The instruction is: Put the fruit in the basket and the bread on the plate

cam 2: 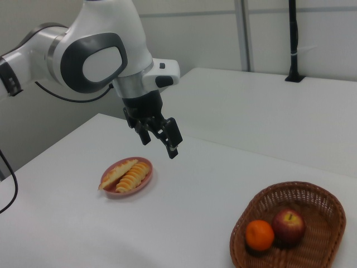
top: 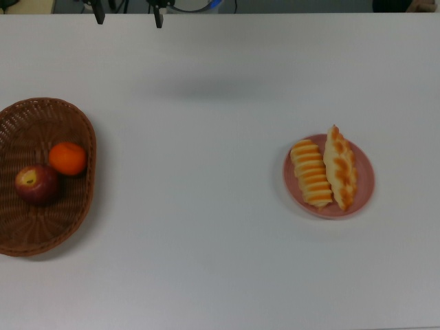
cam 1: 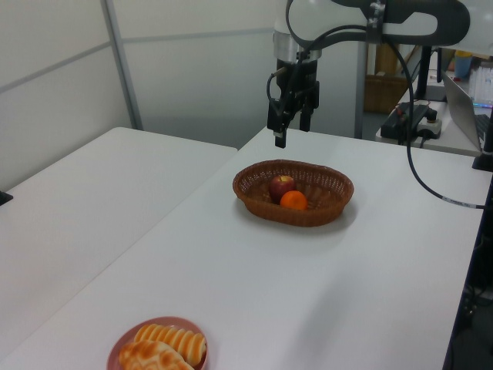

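Observation:
The brown wicker basket (top: 89, 137) lies at the top view's left and holds the fruit: a dark red apple (top: 36, 183) and an orange mandarin (top: 67, 158). At the top view's right, the pink plate (top: 364, 182) carries the bread: a striped roll (top: 311, 173) and a braided pastry (top: 340, 167) side by side. My gripper (cam 1: 293, 131) hangs open and empty in the air behind the basket (cam 1: 293, 216) in the left view. In the top view only the gripper's (top: 129, 15) fingertips show at the upper edge. In the right view the gripper (cam 2: 160, 146) hovers between plate (cam 2: 128, 192) and basket (cam 2: 290, 187).
A second white table (cam 1: 92, 185) stands at the left view's left across a narrow gap. A desk with a laptop and cables (cam 1: 462, 100) is at the left view's right. A black pole (cam 2: 294, 39) rises from the far table in the right view.

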`<action>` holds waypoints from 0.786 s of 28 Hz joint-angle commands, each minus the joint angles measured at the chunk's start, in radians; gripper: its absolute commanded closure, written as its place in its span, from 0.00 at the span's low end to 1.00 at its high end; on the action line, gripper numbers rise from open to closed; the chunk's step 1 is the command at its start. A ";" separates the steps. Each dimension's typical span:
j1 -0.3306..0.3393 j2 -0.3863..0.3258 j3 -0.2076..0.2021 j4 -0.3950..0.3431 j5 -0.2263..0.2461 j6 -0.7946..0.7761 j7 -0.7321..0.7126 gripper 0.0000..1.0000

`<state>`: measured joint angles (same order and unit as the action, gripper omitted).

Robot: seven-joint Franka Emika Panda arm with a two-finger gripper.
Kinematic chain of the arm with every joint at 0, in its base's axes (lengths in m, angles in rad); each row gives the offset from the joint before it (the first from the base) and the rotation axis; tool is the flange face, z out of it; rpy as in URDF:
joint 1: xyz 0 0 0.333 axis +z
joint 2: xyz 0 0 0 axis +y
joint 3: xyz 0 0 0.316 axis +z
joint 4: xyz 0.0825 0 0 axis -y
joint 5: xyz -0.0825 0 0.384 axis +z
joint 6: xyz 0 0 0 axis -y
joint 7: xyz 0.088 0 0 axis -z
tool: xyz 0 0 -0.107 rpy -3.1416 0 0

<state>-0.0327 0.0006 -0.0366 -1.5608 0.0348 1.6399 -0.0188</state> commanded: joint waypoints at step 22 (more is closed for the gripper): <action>0.042 0.025 -0.011 0.021 -0.004 -0.037 -0.013 0.00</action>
<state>-0.0146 0.0157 -0.0361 -1.5593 0.0349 1.6372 -0.0238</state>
